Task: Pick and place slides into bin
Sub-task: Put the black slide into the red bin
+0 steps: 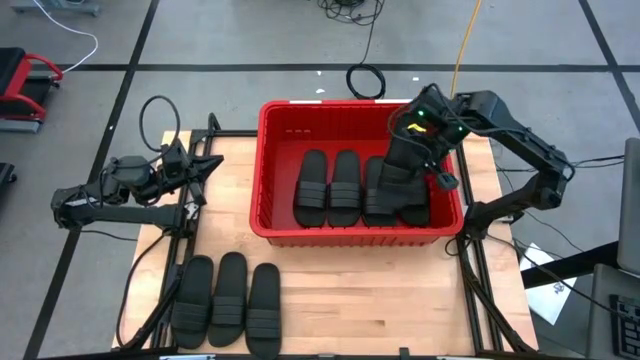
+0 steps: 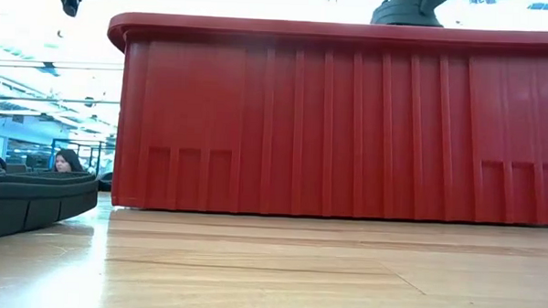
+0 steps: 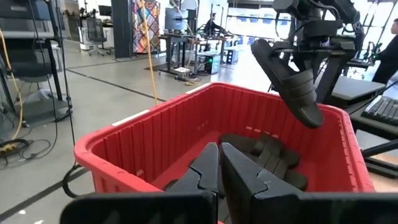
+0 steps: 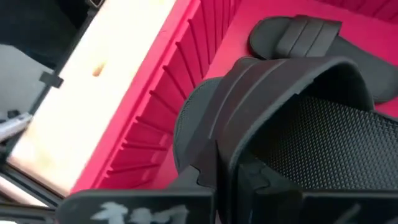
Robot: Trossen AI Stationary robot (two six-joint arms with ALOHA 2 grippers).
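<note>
The red bin point(image 1: 355, 235) stands at the table's middle. Three black slides point(image 1: 345, 188) lie side by side on its floor. My right gripper point(image 1: 415, 150) is over the bin's right part, shut on a further black slide point(image 3: 291, 81) that hangs tilted above the bin. Whatever lies below it is partly hidden. Three more slides point(image 1: 230, 300) lie soles down on the table at the near left; one shows in the low view point(image 2: 26, 200). My left gripper point(image 3: 221, 168) is shut and empty, left of the bin point(image 3: 186, 124). My right gripper holds the slide by its wide ribbed strap point(image 4: 249, 118), pinching the strap's edge, one finger under the strap against the textured footbed point(image 4: 336, 143) and one outside. The fingers come slanting down from above. The slide hangs tilted, one end low point(image 3: 309, 115), clear of the bin.
The bin's thick rim point(image 2: 333, 30) and tall ribbed walls stand well above the table. Bare wooden table point(image 1: 370, 290) lies between the bin and the near edge. Cables point(image 1: 365, 80) lie on the floor beyond the table. A person point(image 2: 66, 161) shows far off in the room.
</note>
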